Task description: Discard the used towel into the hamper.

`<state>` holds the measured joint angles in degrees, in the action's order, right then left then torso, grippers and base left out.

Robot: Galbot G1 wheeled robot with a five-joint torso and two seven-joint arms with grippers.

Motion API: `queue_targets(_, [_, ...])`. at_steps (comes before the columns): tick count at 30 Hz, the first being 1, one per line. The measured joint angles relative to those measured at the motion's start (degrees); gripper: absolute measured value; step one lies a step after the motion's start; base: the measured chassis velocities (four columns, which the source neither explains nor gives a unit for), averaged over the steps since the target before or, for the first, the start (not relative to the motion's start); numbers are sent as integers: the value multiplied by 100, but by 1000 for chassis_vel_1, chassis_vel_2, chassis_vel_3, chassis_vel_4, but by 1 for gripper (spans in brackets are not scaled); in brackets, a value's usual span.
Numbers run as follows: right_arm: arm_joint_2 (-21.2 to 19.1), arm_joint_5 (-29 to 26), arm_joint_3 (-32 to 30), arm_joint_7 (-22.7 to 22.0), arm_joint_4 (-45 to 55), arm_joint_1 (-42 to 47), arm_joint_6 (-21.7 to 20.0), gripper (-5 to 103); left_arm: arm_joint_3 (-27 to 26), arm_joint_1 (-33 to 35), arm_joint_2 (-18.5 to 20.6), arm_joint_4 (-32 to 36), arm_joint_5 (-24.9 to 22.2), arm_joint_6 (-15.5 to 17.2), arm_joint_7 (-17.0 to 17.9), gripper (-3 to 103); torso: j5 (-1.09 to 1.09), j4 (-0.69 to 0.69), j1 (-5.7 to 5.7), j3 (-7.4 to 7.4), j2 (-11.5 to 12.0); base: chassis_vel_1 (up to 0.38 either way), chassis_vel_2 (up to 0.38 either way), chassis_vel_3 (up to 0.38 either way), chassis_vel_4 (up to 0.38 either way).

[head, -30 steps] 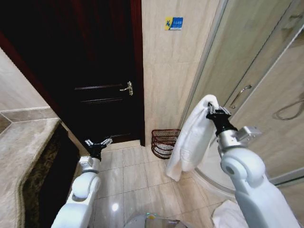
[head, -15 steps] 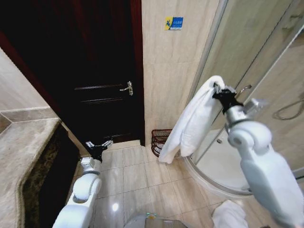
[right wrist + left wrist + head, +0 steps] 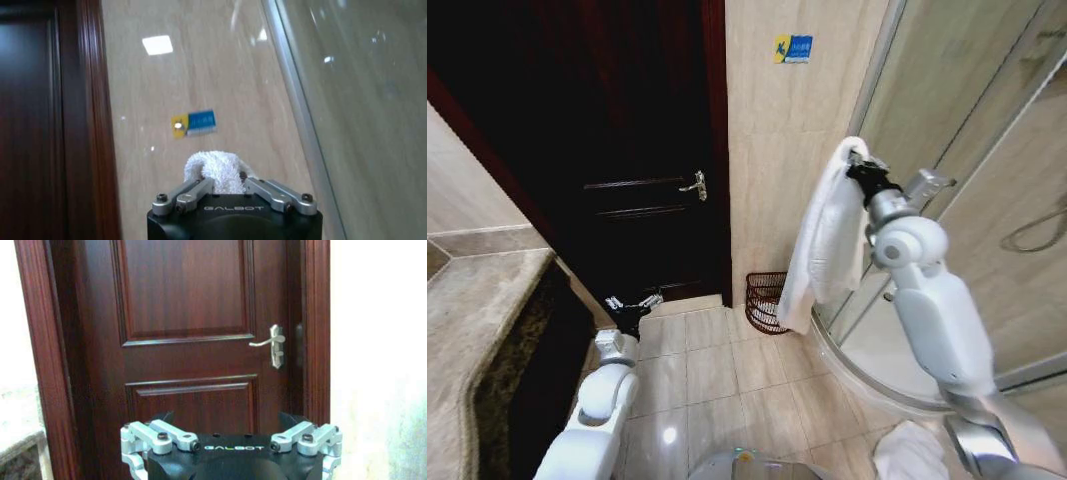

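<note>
Your right arm has swung to the left since a moment ago, and the white towel (image 3: 825,240) has travelled with it: earlier it hung more to the right, in front of the glass shower door (image 3: 967,180); now its lower end hangs just to the right of the hamper (image 3: 770,298), which stands on the floor against the tiled wall, just right of the dark door (image 3: 627,150). For the task this means, in my judgement, that the towel is not lined up for dropping. The right gripper (image 3: 859,170) is held high and is closed on the top fold of the towel. The left gripper (image 3: 632,301) waits low near the door, its fingers spread, holding nothing.
</note>
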<state>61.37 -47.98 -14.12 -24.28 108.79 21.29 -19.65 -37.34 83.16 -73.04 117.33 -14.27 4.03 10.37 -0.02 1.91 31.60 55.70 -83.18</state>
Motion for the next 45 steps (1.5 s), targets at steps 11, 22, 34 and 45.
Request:
queue_targets(11, [-185, -199, 415, 45, -676, -1264, -21, 6, -46, 75, -21, 20, 4, -17, 2, 100, 1, -2, 0, 0, 0, 0, 0, 0, 0])
queue_targets(22, [-292, -249, 839, 212, -1571, -2386, -178, 6, -136, 120, 5, 110, -43, -16, 2, 100, 2, 0, 0, 0, 0, 0, 0, 0, 0])
queue_targets(34, [-475, -235, 1151, 457, -2136, -3073, -239, 6, -140, 82, 49, 139, -102, -4, -1, 100, 2, -2, 0, 0, 0, 0, 0, 0, 0])
queue_targets(45, [-123, 133, 1303, 680, -2932, -3158, -39, 6, -134, -10, 84, 87, -173, -5, -1, 100, 2, -1, 0, 0, 0, 0, 0, 0, 0])
